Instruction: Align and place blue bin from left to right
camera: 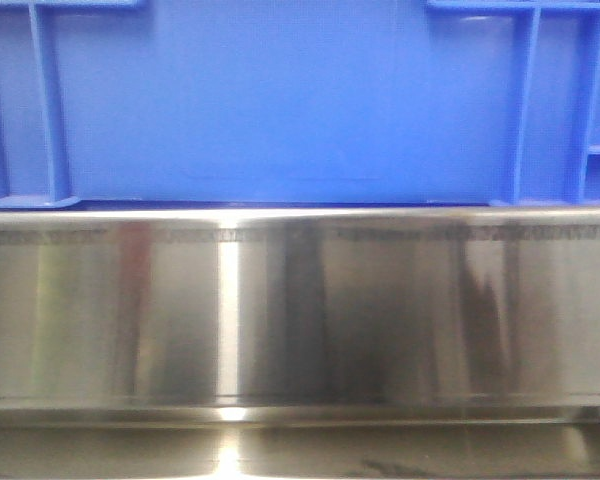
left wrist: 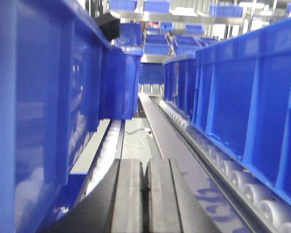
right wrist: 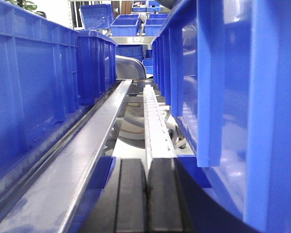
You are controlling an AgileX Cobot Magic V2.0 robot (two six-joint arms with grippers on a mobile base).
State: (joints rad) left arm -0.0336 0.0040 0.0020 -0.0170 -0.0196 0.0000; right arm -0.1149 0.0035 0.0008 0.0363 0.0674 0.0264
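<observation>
Blue bin [camera: 280, 100] fills the upper part of the front view, its flat side sitting along the front edge of the steel shelf [camera: 300, 300].
Left gripper [left wrist: 145, 167] has its fingers [left wrist: 128, 194] pressed together on nothing, low between other bins [left wrist: 242, 97] and beside a roller track [left wrist: 242, 189]. The right gripper [right wrist: 146, 167] is likewise squeezed tight and empty, next to a steel rail [right wrist: 87, 145].

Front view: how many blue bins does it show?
1. The blue bin fills the upper half, above the steel panel. Other bins may be hidden behind it.
</observation>
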